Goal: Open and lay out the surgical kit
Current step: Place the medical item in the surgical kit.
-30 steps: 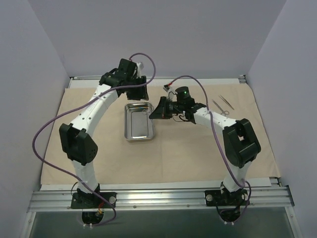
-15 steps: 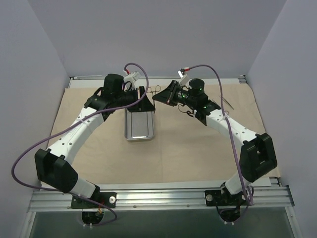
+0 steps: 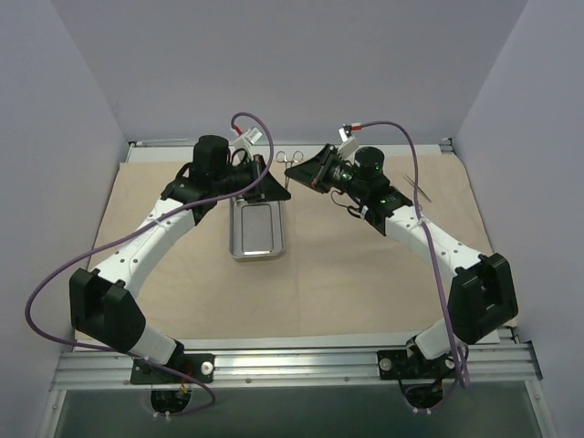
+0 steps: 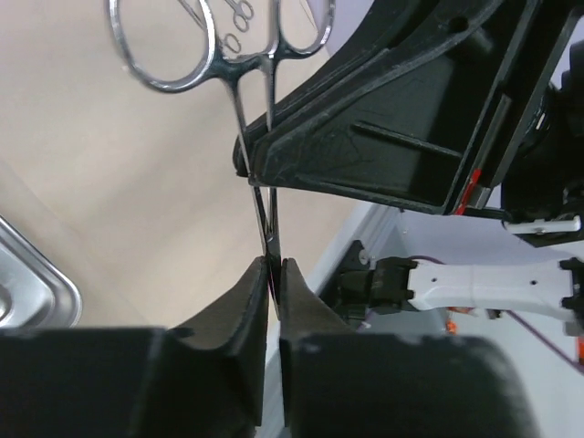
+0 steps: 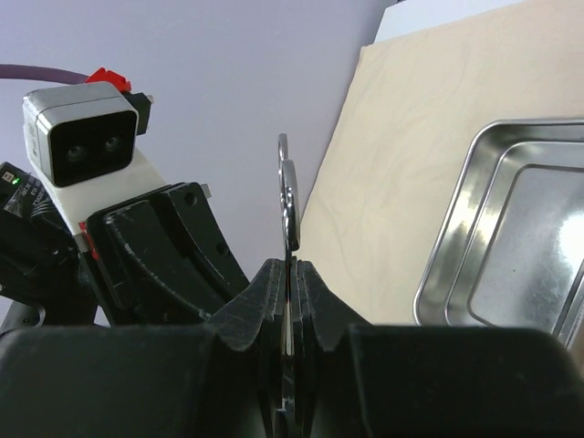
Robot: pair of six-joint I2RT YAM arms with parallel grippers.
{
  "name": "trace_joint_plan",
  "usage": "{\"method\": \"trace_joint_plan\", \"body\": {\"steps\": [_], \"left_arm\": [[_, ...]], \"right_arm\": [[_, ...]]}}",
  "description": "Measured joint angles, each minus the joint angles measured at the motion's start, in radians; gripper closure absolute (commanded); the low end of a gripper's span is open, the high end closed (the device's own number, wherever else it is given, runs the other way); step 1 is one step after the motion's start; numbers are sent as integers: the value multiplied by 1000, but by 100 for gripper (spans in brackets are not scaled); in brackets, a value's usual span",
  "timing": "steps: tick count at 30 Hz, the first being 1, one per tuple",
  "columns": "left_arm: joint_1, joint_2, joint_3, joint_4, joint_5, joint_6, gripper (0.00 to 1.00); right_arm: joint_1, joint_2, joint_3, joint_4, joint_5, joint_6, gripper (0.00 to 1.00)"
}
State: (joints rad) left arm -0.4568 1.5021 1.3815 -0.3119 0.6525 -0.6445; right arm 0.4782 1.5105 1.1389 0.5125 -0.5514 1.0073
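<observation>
1. Scissors (image 3: 290, 161): thin, shiny steel with ring handles, up in mid-air at upper centre, just beyond the tray (image 3: 257, 233) on the beige cloth (image 3: 347, 274).
2. Left claw (image 4: 272, 270) clenched on the tips; right claw (image 5: 290, 274) clenched on the shanks.
3. Best to free one claw before pulling away, then lay the scissors flat on the cloth.

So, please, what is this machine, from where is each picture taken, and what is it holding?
These are two robot arms fixed side by side, a left arm and a right arm. One picture looks down from above; the other two come from small cameras on each wrist. Under the arms lies a beige cloth with a shiny steel tray on it. Near the tray's far end, both arms hold one thin scissor-like instrument. The left end effector pinches its tips, and the right end effector grips its middle, leaving the ring handles free.
</observation>
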Motion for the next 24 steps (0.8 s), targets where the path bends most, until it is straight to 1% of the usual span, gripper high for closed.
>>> {"method": "trace_joint_plan", "body": {"steps": [3,4,5,6,7,8,10,13,17,21,24], "left_arm": [[3,18,0,10,18,-16,98],[3,22,0,16,23,-22,98],[3,25,0,19,26,-27,98],[3,27,0,21,30,-29,98],[3,28,0,15,34,-29,98],[2,30,0,8,38,-26,98],[0,36,5,-16,45,-12,98],[0,51,14,-53,60,13,98],[0,60,14,-131,86,53,98],[-1,64,14,-216,113,93,98],[-2,64,14,-277,130,128,98]], "right_arm": [[-3,-2,-4,-3,2,2,100],[-6,-2,-4,-8,3,3,96],[-8,-2,-4,-13,2,3,86],[-8,-4,-4,-19,2,2,79],[-12,-7,-3,-31,2,-6,65],[-15,-13,5,-66,3,-28,62],[-19,-16,68,-193,1,-131,59],[-25,-16,225,-430,-1,-369,59],[-14,-27,411,-676,15,-739,59],[33,-79,451,-883,40,-1074,58],[103,-102,451,-1019,69,-1287,55]]}}
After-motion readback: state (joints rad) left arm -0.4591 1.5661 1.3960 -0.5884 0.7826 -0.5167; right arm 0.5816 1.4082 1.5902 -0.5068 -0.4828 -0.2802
